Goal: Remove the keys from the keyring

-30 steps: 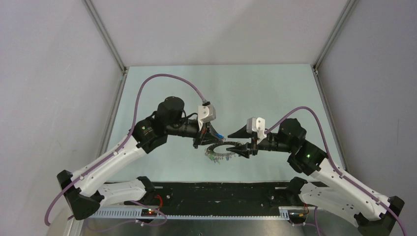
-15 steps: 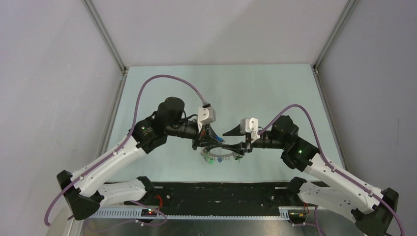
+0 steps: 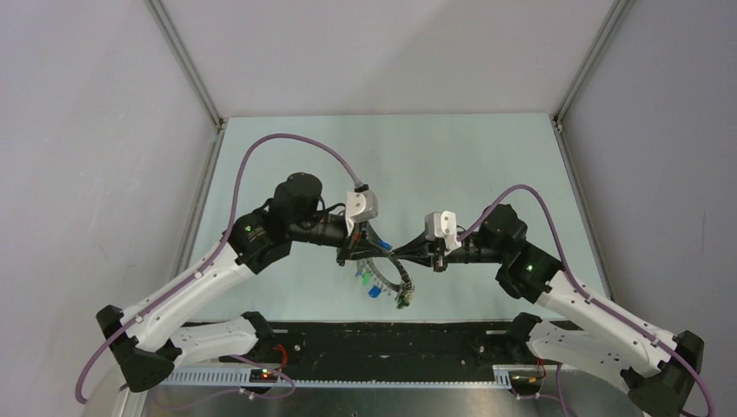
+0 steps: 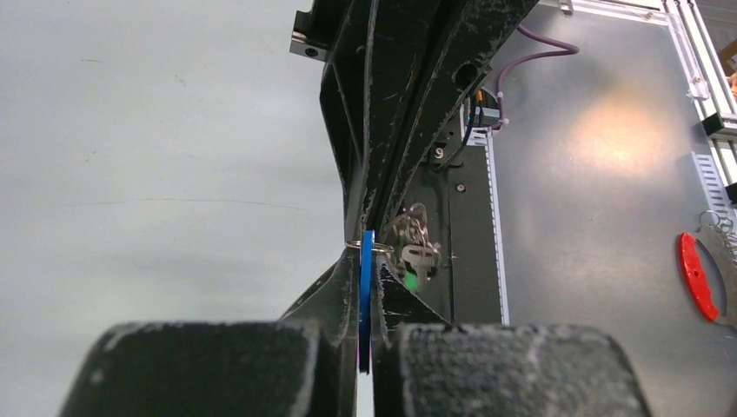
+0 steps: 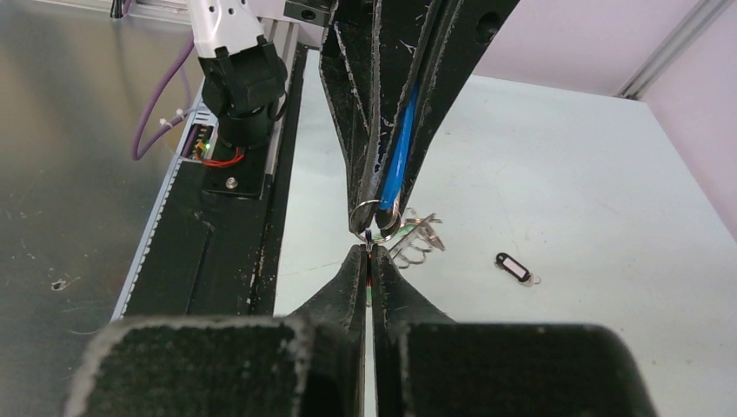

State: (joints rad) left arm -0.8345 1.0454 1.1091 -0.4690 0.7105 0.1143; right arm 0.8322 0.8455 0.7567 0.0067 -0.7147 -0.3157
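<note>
My left gripper point(image 4: 367, 254) is shut on the flat blue head of a key point(image 4: 366, 300), seen edge-on between its pads. The small split ring point(image 5: 375, 214) of that key shows just past the tips. My right gripper point(image 5: 369, 254) meets it tip to tip and is shut on a thin sliver that looks like the keyring's wire. In the top view the keyring point(image 3: 396, 274) hangs tilted below both grippers point(image 3: 369, 250) point(image 3: 401, 254), and several keys point(image 3: 372, 285) with blue and green heads dangle from it.
A small black tag point(image 5: 514, 268) lies on the pale green table point(image 5: 591, 174) to the left of the grippers. A red-handled tool point(image 4: 696, 275) rests on the metal surface beside the black base strip point(image 3: 391, 340).
The right gripper went from open around the keyring's right side to shut. The keyring, which hung nearly level, now hangs tilted, its keys swung down towards the near edge.
</note>
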